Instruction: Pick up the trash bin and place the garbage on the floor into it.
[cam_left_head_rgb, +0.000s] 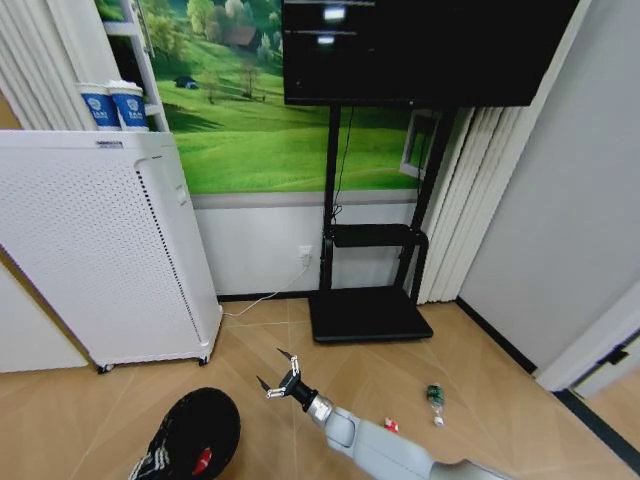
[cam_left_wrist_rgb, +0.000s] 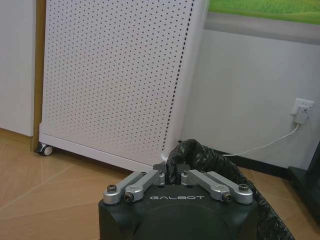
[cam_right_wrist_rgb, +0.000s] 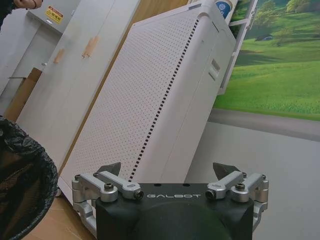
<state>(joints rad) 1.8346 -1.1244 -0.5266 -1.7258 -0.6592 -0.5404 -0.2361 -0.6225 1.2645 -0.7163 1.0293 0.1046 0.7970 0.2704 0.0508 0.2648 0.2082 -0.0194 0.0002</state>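
Gripping trash bin (cam_left_head_rgb: 195, 432) by liner rim, left gripper (cam_left_wrist_rgb: 173, 176) clamped tight, bin kept near floor litter. One red piece already inside. Right gripper (cam_left_head_rgb: 281, 379) spread wide, empty, hovering beside bin. Bottle (cam_left_head_rgb: 435, 397), red wrapper (cam_left_head_rgb: 391, 425) on floor, rightward.

Small round black trash bin (cam_left_head_rgb: 195, 432) with glossy black liner, red item showing inside. Tall white cabinet (cam_left_head_rgb: 100, 250) perforated with fine dark dots. Paper cups (cam_left_head_rgb: 113, 105) blue and white. Small clear bottle (cam_left_head_rgb: 435, 396), green label. Red-and-white wrapper (cam_left_head_rgb: 391, 425) on tan floor (cam_left_head_rgb: 500, 400).
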